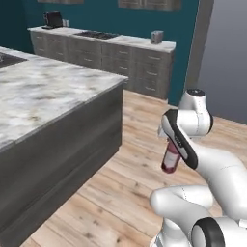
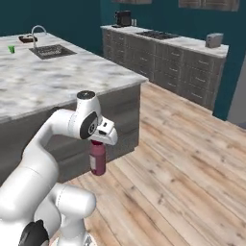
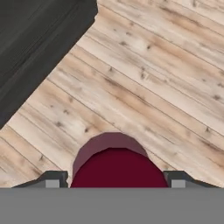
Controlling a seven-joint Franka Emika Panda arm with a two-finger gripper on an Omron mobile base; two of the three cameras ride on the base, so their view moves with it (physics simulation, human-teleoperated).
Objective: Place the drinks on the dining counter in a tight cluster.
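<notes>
The juice bottle hangs upright in the hand, whose fingers clasp its wide top, over bare wood floor. It sits off the dining worktop's near corner, presumably carried for clustering

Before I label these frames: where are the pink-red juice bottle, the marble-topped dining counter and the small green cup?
pink-red juice bottle (image 2: 97,161): right base view, bottle body under the gripper.
marble-topped dining counter (image 1: 43,91): left base view, bare marble top.
small green cup (image 2: 11,49): right base view, cup side.
</notes>
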